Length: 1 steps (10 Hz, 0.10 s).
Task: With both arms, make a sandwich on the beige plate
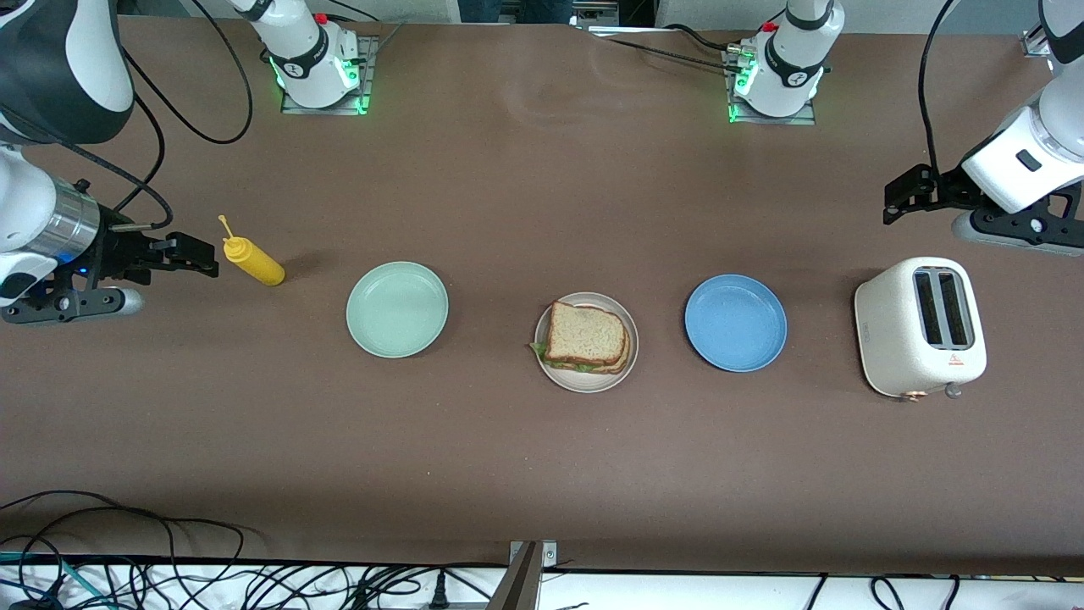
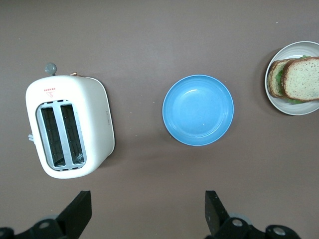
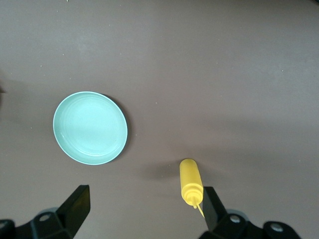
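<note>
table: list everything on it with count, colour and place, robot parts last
sandwich: 1, tan bread with green lettuce, on the beige plate
beige plate: 1, mid-table, between the other two plates
mint green plate: 1, toward the right arm's end
blue plate: 1, toward the left arm's end
toaster: 1, white, beside the blue plate
mustard bottle: 1, yellow, standing beside the mint green plate
left gripper: open, up near the toaster
right gripper: open, by the mustard bottle

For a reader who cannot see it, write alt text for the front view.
A finished sandwich sits on the beige plate, between empty mint green plate and blue plate. Both open grippers wait at the table's ends, right gripper, left gripper.
</note>
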{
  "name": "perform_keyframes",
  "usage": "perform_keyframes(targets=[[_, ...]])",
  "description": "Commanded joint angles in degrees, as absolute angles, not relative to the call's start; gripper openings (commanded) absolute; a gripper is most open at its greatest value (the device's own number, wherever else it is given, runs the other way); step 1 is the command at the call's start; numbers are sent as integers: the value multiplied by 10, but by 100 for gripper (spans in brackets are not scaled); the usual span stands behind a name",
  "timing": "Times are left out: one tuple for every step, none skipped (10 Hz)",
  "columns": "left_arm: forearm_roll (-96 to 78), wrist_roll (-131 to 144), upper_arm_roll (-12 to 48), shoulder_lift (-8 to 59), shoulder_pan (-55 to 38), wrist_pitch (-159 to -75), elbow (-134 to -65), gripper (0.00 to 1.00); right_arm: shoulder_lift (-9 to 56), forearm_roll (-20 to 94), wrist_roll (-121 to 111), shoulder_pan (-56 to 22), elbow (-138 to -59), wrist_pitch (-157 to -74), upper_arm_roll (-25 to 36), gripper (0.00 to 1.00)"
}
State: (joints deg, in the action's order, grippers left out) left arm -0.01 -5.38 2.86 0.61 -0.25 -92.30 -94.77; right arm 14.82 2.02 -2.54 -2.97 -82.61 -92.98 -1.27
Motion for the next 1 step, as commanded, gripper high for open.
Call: perform_keyframes(targets=[[-11, -51, 25, 15, -4, -910, -928, 100, 149, 13, -24, -26, -824, -925, -15, 100]])
